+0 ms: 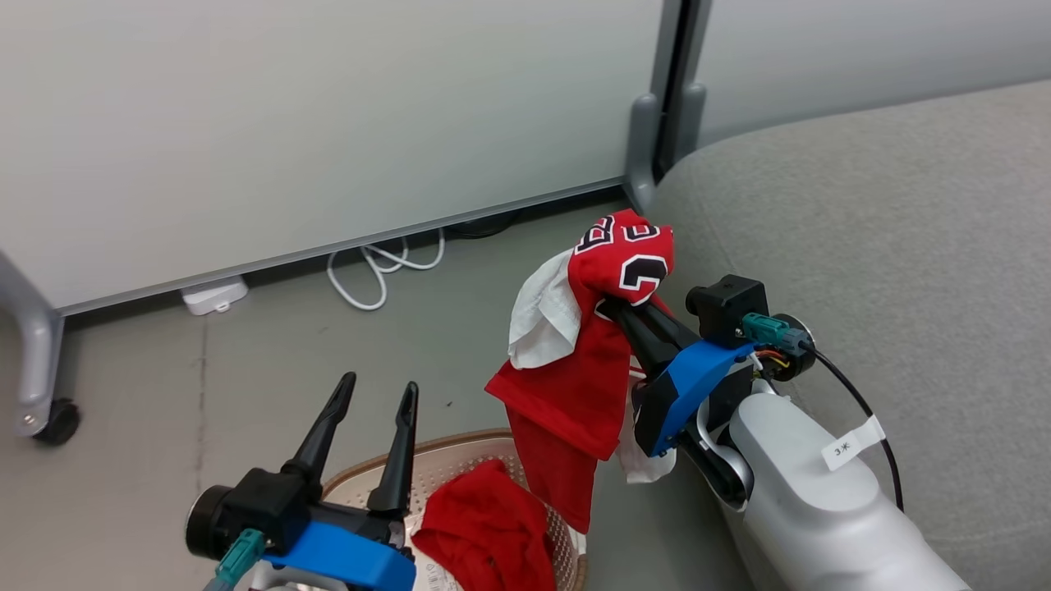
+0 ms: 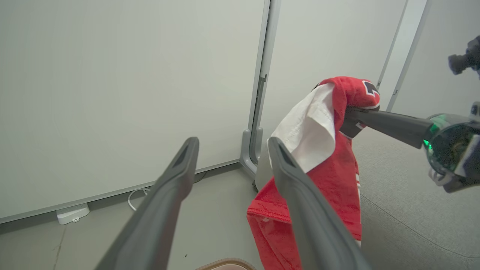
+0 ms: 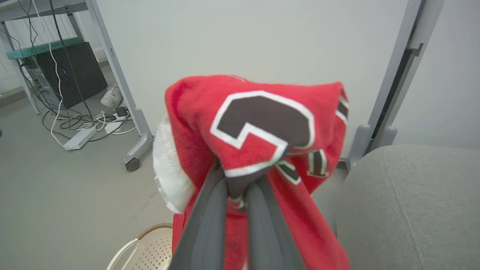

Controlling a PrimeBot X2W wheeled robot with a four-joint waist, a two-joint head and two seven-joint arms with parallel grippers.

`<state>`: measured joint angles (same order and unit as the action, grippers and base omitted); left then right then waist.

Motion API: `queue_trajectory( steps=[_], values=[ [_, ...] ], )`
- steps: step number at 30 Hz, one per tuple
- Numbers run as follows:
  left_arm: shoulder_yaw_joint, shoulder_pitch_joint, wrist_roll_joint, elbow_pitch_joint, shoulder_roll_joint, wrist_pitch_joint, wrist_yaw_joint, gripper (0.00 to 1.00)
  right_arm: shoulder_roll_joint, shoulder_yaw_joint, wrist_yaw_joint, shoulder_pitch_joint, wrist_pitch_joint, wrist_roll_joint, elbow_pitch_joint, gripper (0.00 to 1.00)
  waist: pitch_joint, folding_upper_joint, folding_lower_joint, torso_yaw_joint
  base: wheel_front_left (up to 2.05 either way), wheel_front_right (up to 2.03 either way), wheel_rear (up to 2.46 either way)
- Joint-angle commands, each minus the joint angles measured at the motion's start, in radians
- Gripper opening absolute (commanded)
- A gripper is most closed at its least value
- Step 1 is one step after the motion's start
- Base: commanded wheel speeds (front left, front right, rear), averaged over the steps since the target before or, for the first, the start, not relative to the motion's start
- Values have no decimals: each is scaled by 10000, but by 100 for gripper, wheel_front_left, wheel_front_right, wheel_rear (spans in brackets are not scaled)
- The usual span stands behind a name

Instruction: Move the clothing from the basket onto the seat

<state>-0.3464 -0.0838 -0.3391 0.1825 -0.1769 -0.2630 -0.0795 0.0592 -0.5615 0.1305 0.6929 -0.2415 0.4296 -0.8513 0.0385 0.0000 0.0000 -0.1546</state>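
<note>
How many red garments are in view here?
2. The jersey hangs from the right gripper, beside the seat; a second red garment lies in the basket. More could be hidden beneath it.

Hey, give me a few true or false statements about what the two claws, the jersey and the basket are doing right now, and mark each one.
The right claw is shut on the red jersey. True.
The jersey lies on the grey sofa cushion. False: it hangs from the claw, beside the cushion's edge.
The left claw is open and holds nothing. True.
The laundry basket is empty. False: a red garment lies in it.
</note>
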Motion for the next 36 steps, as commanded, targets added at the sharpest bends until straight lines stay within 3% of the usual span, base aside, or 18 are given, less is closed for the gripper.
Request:
queue_trajectory(
  steps=[1, 21, 28, 36],
  values=[
    [290, 200, 210, -107, 67, -26, -78, 100, 16, 43, 5, -147, 14, -55, 104, 0, 66, 0, 0, -406, 0, 0, 0],
    [1474, 337, 1098, -335, 574, -27, -515, 100, -82, 320, 5, -962, 56, -302, 1618, 0, 526, 0, 0, -3282, 0, 0, 0],
    [1667, 305, 1194, -420, 499, -27, -542, 100, -91, 820, 5, -1762, 85, -472, 2574, 0, 751, 0, 0, -3905, 0, 0, 0],
    [1177, -116, 1035, -311, 109, -27, -538, 100, -95, 1574, 5, -2644, 196, -635, 3811, 0, 1076, 0, 0, -4026, 0, 0, 0]
  ],
)
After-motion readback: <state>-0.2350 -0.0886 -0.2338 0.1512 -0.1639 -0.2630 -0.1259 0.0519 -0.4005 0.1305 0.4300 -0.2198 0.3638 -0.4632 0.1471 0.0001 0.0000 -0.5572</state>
